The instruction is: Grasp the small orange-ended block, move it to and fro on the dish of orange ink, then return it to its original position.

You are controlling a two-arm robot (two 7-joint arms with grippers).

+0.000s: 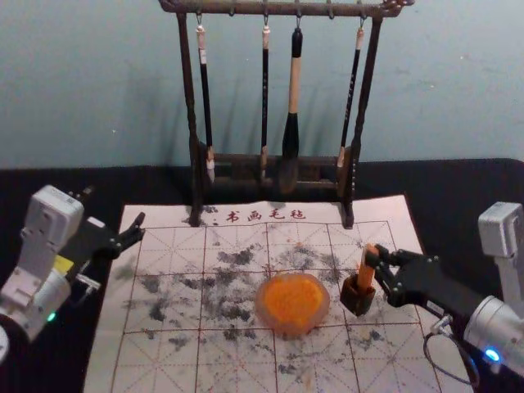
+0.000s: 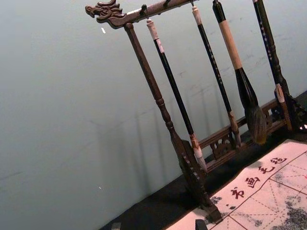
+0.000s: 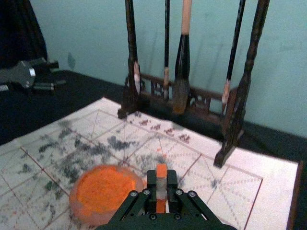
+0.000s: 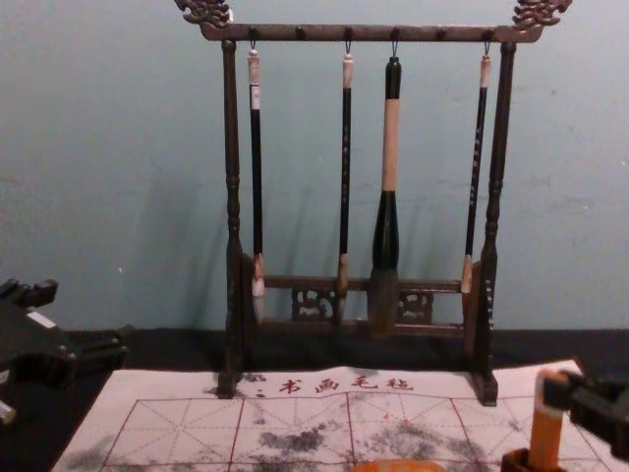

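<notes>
Right gripper [image 1: 375,257], right of the head view, closed down on the orange-ended block [image 1: 365,277], one finger each side, gripping near its top. Block upright, lower end in the small dark holder [image 1: 357,300], right of center. Orange ink dish [image 1: 295,304] just beside holder, lower center. Left gripper [image 1: 116,210] idle at left, fingers wide apart, nothing between them. Brush rack [image 1: 278,9] upper center, four brushes hanging, behind the printed felt mat [image 1: 168,364].
</notes>
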